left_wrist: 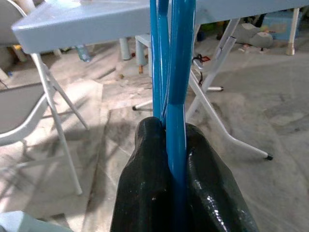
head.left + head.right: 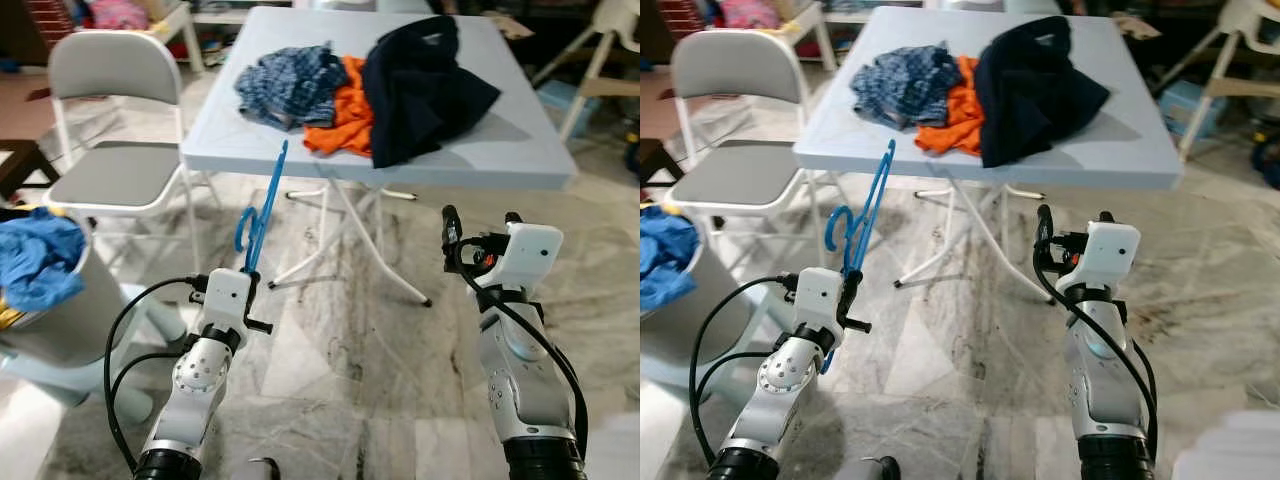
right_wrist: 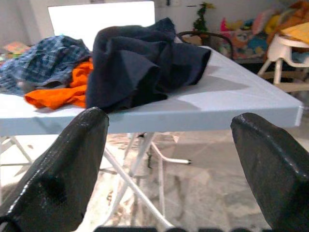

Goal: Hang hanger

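A blue plastic hanger (image 2: 262, 212) stands up out of my left gripper (image 2: 250, 268), which is shut on its lower part; its hook curls to the left and its tip reaches the table's front edge in the picture. In the left wrist view the blue bars (image 1: 172, 72) run between the two black fingers (image 1: 143, 188). My right gripper (image 2: 480, 232) is raised in front of the table, open and holding nothing, its fingers (image 3: 58, 174) wide apart in the right wrist view.
A light blue folding table (image 2: 500, 160) carries a checked blue cloth (image 2: 288, 82), an orange garment (image 2: 345, 115) and a dark navy garment (image 2: 425, 85). A grey folding chair (image 2: 115, 170) stands at left. A basket with blue cloth (image 2: 40, 255) is beside my left arm. The floor is marble.
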`<state>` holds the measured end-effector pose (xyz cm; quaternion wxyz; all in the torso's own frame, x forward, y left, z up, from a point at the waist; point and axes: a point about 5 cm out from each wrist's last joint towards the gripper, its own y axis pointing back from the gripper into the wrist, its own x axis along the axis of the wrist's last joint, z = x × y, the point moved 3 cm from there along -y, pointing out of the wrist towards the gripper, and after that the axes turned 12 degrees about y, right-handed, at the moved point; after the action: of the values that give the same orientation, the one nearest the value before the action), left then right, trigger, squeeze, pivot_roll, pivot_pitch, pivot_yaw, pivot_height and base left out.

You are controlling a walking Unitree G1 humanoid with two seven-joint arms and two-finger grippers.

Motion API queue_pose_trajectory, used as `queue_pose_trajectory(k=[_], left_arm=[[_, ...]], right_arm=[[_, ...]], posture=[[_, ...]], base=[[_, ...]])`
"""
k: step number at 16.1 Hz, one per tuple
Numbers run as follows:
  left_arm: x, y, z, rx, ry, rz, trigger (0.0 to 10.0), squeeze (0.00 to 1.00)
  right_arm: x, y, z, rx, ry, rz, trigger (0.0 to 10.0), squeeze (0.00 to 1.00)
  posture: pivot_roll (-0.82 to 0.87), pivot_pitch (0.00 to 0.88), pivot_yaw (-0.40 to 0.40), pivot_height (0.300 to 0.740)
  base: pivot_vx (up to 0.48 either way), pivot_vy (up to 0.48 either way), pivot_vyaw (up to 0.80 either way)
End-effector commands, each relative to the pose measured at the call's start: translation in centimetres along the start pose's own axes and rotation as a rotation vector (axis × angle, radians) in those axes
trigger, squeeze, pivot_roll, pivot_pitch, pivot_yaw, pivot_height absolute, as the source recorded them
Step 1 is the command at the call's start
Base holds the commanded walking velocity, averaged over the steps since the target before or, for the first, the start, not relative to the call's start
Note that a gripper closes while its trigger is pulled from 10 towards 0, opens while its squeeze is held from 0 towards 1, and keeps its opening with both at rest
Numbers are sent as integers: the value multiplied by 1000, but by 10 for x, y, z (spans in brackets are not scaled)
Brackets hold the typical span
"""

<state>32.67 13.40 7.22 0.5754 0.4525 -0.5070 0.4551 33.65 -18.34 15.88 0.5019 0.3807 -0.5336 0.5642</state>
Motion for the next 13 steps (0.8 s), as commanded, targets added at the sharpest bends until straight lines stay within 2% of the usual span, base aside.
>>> queue_pose_trajectory(k=[1, 5, 7, 8, 9, 11, 13], left_arm=[[-6, 1, -4, 11, 15, -30, 10000, 0], [-25, 3, -10, 15, 38, -106, 10000, 0], [-57, 10, -16, 34, 55, -232, 10000, 0], [-81, 19, -20, 50, 59, -334, 10000, 0], [-88, 22, -21, 50, 44, -365, 10000, 0], [-117, 41, -31, 93, 41, -514, 10000, 0], [-138, 59, -36, 117, 32, -632, 10000, 0]], right_arm=[[-3, 0, 0, 0, -10, -13, 10000, 0], [-19, 2, 0, -2, -38, -77, 10000, 0], [-56, 13, -2, 8, -62, -203, 10000, 0], [-75, 20, -9, 61, -43, -266, 10000, 0], [-83, 23, -11, 69, -40, -293, 10000, 0], [-118, 37, -20, 88, -128, -434, 10000, 0], [-152, 59, -23, 108, -107, -591, 10000, 0]], posture=[[103, 143, -6, 740], [101, 138, -6, 740], [104, 134, -7, 740], [107, 127, -7, 740], [106, 125, -7, 740], [107, 107, -13, 740], [117, 87, -20, 740]], base=[[0, 0, 0], [0, 0, 0], [0, 0, 0], [0, 0, 0], [0, 0, 0], [0, 0, 0], [0, 0, 0]])
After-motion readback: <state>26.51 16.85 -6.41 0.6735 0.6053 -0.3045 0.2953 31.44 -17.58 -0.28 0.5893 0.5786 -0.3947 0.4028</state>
